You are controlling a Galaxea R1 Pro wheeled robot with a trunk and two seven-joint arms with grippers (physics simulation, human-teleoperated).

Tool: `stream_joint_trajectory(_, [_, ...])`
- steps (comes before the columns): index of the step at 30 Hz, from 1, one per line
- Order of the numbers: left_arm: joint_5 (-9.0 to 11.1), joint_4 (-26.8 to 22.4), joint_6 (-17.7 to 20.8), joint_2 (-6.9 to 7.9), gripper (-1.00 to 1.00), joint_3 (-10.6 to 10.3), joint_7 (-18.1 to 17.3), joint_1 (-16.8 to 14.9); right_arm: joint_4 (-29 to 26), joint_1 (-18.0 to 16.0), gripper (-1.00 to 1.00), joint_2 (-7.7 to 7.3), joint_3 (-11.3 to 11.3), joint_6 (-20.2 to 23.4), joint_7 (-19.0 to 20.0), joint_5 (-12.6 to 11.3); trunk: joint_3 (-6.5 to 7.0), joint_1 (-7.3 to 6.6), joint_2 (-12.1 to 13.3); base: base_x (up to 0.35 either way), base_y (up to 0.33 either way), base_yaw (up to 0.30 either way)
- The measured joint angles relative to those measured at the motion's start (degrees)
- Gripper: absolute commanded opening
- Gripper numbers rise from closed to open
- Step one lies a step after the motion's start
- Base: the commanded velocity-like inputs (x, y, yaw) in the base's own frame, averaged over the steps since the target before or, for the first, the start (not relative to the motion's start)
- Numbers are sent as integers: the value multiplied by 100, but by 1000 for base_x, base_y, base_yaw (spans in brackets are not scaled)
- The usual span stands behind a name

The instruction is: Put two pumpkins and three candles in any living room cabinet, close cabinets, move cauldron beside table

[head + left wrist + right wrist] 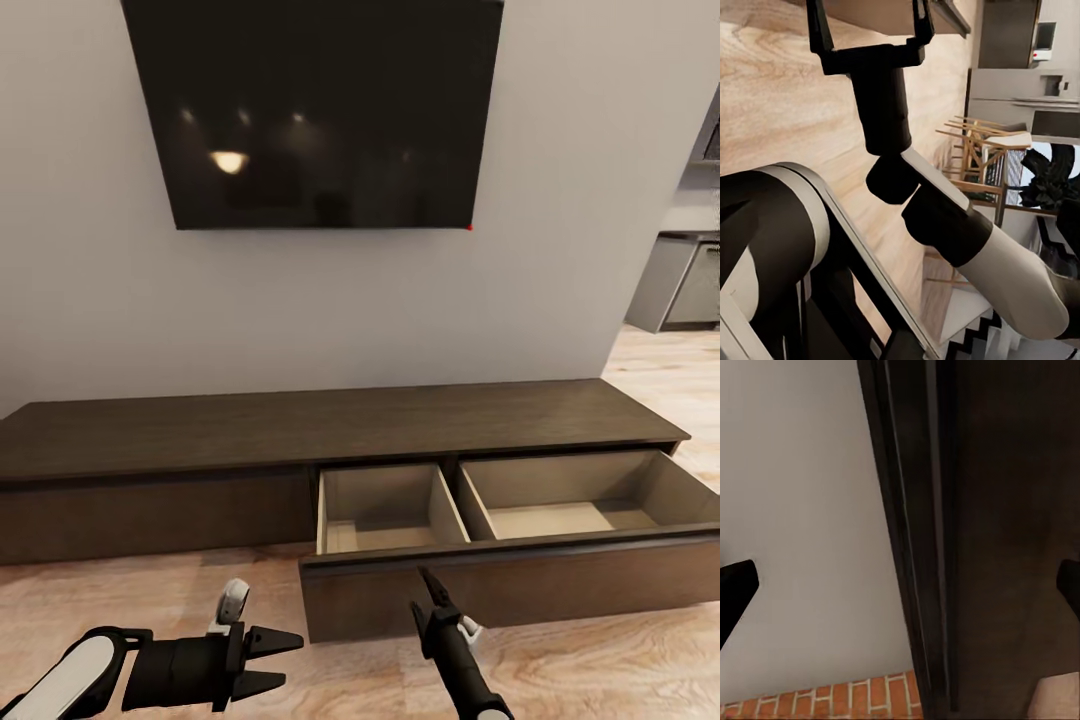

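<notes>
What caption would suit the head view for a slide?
Long dark-brown wooden cabinet under a wall-mounted black screen, its pull-out compartment open and empty, both grippers in front.

Matt dark-wood cabinet [340, 425], glossy black screen [315, 110]

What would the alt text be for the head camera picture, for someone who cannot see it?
A long, low dark-brown cabinet stands against a grey wall with its pull-out drawer open, showing two empty compartments. Below it, over a light wood floor, the left gripper and right gripper are both open and hold nothing. A dark TV screen hangs on the wall above.
</notes>
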Motion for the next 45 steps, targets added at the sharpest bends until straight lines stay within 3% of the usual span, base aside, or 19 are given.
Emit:
stream_joint_trajectory(6, [-9,6,0,6,100,1,12,-25,161,30,100,-8,11,941,27,41,133,-15,8,0,0,0])
stream_joint_trajectory(10, [-13,7,-1,7,100,1,39,-46,809,36,100,-103,26,1443,14,93,205,-102,168,0,0,0])
stream_joint_trajectory(16, [-22,7,-6,48,100,1,51,-57,1359,36,100,-162,35,1466,78,87,313,-234,408,0,0,0])
stream_joint_trajectory(45, [-24,7,-9,53,100,-24,54,-58,1856,35,100,-206,-4,1441,39,53,834,-871,1571,0,0,0])
